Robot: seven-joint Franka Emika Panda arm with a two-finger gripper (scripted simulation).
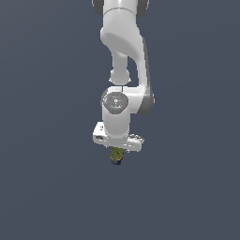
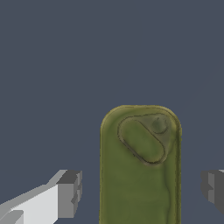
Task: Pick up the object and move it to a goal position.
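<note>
The arm hangs straight down over a plain slate-grey surface whose edges lie outside both views, so the object cannot be placed against any edge or corner. In the exterior view the gripper (image 1: pixel 116 151) sits directly above the object (image 1: pixel 116 155), a small olive-green oblong with a dark tip, which shows just below the white hand. The wrist view shows the object (image 2: pixel 140 166) between the two fingers (image 2: pixel 70 194), one grey pad on each side with a clear strip of grey surface between each pad and the green body. The fingers are therefore spread apart and hold nothing. The object's rounded end with an oval recess points away from the hand, and its long sides run roughly parallel to the pad faces. The step in hand looks like the end of the approach, just ahead of the grasp. Whether the pads are already low enough to catch the sides is hard to tell. The next move probably calls for any remaining descent, then an even closing across the narrow width, and a lift towards the goal, which is not marked in either view.
</note>
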